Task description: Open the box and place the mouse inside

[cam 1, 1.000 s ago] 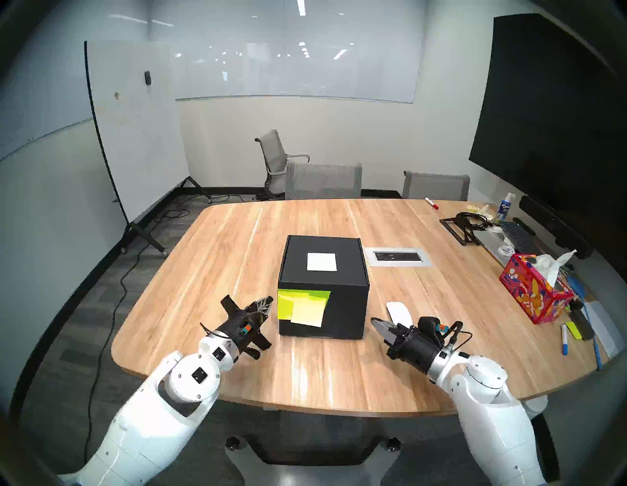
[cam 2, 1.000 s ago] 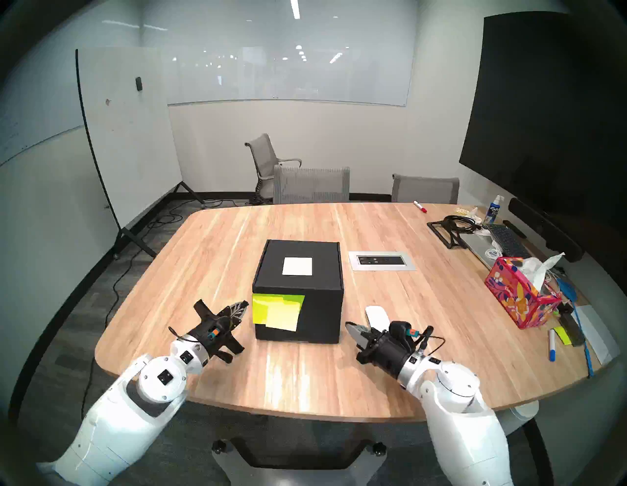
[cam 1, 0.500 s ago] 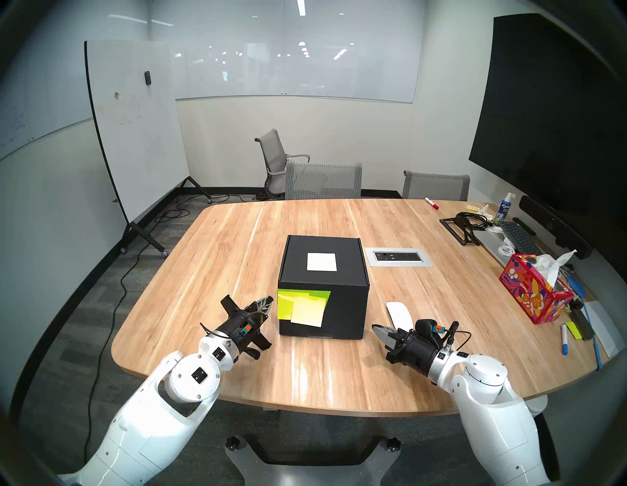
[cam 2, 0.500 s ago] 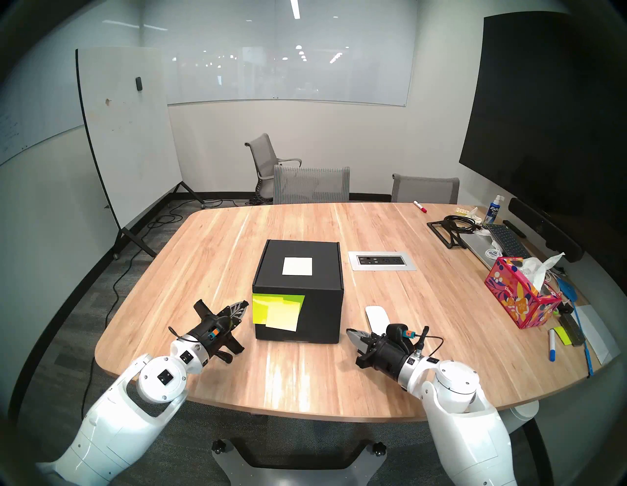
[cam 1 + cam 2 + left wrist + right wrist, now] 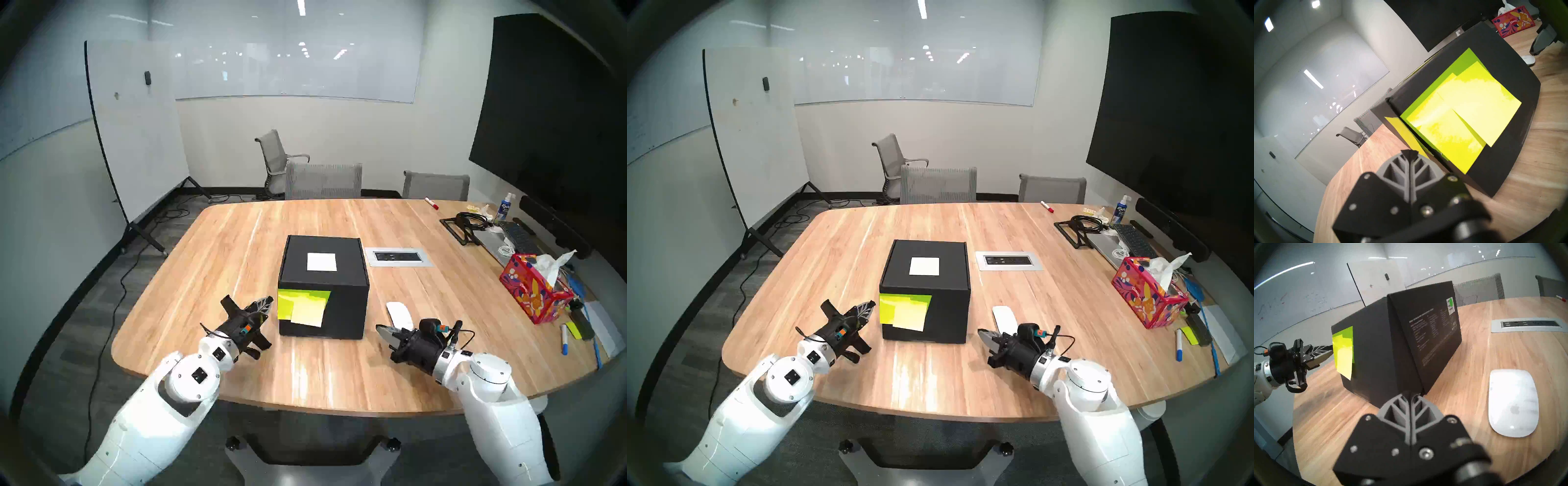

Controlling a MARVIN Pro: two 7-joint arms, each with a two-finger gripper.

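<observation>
Black box (image 5: 323, 271) was seen unopened | mouse (image 5: 399, 313) untouched near table's front edge | both grippers closed, empty | flap to be lifted next

Even, bright light falls from ceiling strips, which glare off the glass wall board (image 5: 295, 68) and leave pale streaks on the tabletop (image 5: 237, 237). The fisheye bends every edge inside a dark rim. In the wrist views the sticky notes (image 5: 1454, 115) are washed out and the nearest pincer hardware is blurred.
</observation>
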